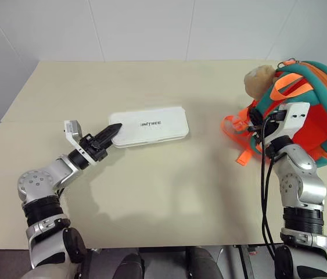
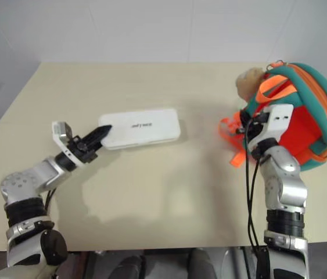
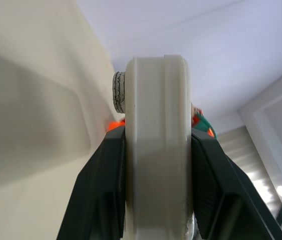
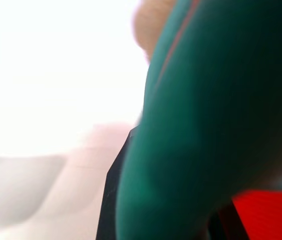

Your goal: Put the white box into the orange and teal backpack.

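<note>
Silver-grey jointed arms with black cuffs, black fingers (image 1: 108, 134), white wrist housings, black cables.

One white box (image 1: 150, 125). One backpack (image 1: 320, 116), orange and teal. One tan plush toy (image 1: 260, 80) on backpack. One table (image 1: 169, 192). Two grippers: left (image 1: 112, 131), right (image 4: 125, 200).
</note>
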Controlling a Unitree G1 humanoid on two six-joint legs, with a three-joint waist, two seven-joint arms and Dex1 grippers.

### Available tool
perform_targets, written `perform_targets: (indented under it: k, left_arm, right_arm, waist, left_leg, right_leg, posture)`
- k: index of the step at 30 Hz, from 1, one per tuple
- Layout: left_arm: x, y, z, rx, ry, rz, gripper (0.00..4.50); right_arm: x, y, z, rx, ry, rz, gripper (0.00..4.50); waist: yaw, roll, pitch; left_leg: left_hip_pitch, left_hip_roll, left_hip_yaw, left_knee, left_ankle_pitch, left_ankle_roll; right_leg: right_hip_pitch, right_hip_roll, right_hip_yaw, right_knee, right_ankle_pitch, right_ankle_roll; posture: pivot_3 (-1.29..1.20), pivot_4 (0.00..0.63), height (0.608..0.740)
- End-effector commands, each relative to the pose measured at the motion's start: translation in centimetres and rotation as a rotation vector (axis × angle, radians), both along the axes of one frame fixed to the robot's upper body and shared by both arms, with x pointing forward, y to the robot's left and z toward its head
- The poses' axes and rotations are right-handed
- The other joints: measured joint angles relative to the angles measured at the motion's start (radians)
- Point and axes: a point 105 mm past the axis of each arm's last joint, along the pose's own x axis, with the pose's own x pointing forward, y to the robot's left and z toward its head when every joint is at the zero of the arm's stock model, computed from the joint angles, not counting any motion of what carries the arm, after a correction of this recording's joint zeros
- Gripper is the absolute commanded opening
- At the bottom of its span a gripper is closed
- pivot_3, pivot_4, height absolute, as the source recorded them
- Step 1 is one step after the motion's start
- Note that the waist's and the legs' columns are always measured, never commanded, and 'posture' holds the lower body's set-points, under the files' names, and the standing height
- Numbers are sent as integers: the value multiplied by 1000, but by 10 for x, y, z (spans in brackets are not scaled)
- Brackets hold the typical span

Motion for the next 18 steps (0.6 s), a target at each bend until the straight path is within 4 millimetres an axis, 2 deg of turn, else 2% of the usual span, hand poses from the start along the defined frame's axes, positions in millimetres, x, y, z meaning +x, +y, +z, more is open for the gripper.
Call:
perform_targets:
  k: [1,12,18]
  left_arm:
    - [2,18,23,-22,-87,50,1326]
    - [13,35,25,5,-88,103,1326]
    - [14,37,24,19,-88,100,1326]
  right_arm:
    - [-16,25,21,-47,-56,144,548]
    - [-66,92,45,-196,-112,545,548]
    - [-92,113,55,-275,-124,715,548]
  waist:
    - [0,0,0]
    - [0,0,0]
    - [2,0,0]
  left_leg:
    - [0,0,0,0,0,0]
    - [-1,0,0,-1,-1,0]
    - [-1,0,0,-1,-1,0]
  right_leg:
    - [0,0,0,0,0,0]
    - [-1,0,0,-1,0,0]
    - [-1,0,0,-1,0,0]
  posture:
    - [0,150,740]
    - [0,150,740]
    - [0,150,740]
